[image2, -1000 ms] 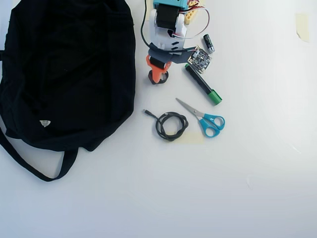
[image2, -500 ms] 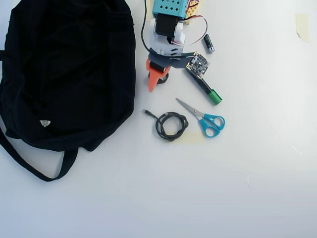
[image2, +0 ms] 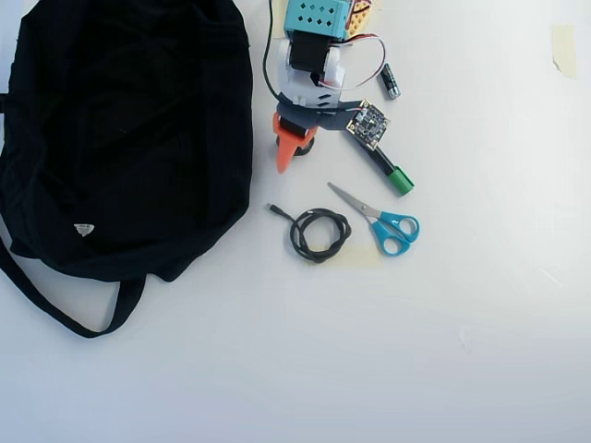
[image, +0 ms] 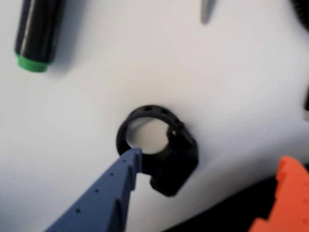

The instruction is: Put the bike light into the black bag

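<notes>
Wrist view: bike light [image: 166, 157] lies on the white table [image: 231, 87], loop strap up-left of the blocky body, table showing through the loop. Blue finger [image: 108, 195] comes in from bottom-left with its tip at the lower-left rim of the loop, touching or just about touching it; blur makes it hard to say which. Orange finger [image: 282, 195] is at bottom-right, well clear of the light. Jaws are spread wide with the light between them, nothing held. Gripper [image: 207, 169] is off-centre, with the light close to the blue finger.

Relative to the bike light in the wrist view: the marker's green cap end [image: 34, 36] is far up-left, and the scissors tip [image: 207, 9] is up and slightly right at the top edge.

Overhead view: gripper [image2: 294, 152] sits low over the table just right of the black bag [image2: 125, 138]. The light itself is mostly hidden under the gripper here, only a dark bit beside the orange finger [image2: 285, 148], so I can't place it exactly from this view. It's outside the bag, near the bag's right edge.

Relative to the black bag: the coiled cable [image2: 319, 233] is right of its lower right side, the scissors [image2: 383, 221] are further right, and the marker [image2: 383, 166] is right of the gripper. A small black cylinder [image2: 390, 81] lies near the arm's base.
</notes>
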